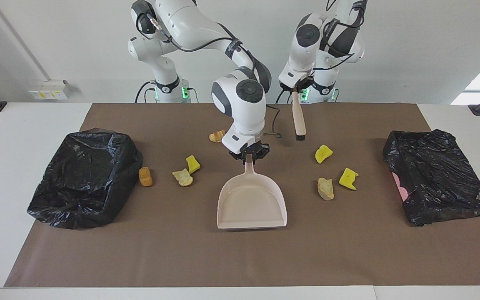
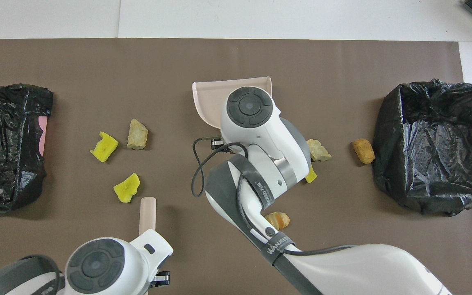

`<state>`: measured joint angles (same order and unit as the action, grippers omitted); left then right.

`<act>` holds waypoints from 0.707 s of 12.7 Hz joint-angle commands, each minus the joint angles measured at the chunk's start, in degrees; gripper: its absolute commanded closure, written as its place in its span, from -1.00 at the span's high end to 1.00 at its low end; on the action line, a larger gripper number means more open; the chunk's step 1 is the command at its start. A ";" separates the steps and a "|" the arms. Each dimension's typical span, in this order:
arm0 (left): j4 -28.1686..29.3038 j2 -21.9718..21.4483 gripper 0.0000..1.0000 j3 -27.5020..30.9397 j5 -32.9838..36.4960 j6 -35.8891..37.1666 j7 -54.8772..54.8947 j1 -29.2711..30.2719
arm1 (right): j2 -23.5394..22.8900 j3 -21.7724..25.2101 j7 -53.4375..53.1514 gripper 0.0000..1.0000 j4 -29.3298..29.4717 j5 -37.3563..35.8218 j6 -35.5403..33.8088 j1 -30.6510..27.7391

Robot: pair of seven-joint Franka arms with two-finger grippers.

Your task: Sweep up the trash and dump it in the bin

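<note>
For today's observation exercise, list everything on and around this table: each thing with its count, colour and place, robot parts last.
Mat: one, brown, covering the table.
Bins: two, lined with black bags, one at each end of the mat.
Yellow trash: three pieces, one toward the right arm's end, two toward the left arm's.
Tan trash: four lumps, scattered among them.
Dustpan: one, pale pink, mid-mat.
Brush: one, pale handle, dark bristles, hanging above the mat.
Right gripper: shut on the dustpan's handle.
Left gripper: shut on the brush.
</note>
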<state>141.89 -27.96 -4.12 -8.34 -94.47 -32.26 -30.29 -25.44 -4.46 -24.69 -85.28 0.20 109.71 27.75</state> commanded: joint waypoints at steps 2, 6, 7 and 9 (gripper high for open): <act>-4.94 0.01 -1.00 -0.54 3.39 3.60 7.01 12.59 | 5.56 -0.63 28.12 -1.00 -2.08 0.32 -6.25 -5.93; -6.18 4.49 -1.00 -0.54 5.35 -8.32 22.36 30.24 | 6.54 -0.55 47.75 -1.00 -3.30 -0.73 -8.63 -7.53; -7.67 6.59 -1.00 -0.54 5.96 -9.49 27.72 33.68 | 6.97 -0.37 52.15 -1.00 -4.18 -0.99 -8.90 -7.45; -11.52 13.16 -1.00 -0.54 9.64 -12.12 33.65 36.00 | 9.34 -0.46 58.84 -1.00 -8.47 -3.88 -7.85 -7.18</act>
<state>135.57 -21.74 -3.78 -1.40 -104.99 -2.33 4.25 -20.15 -4.53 27.93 -88.19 -1.37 100.99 20.70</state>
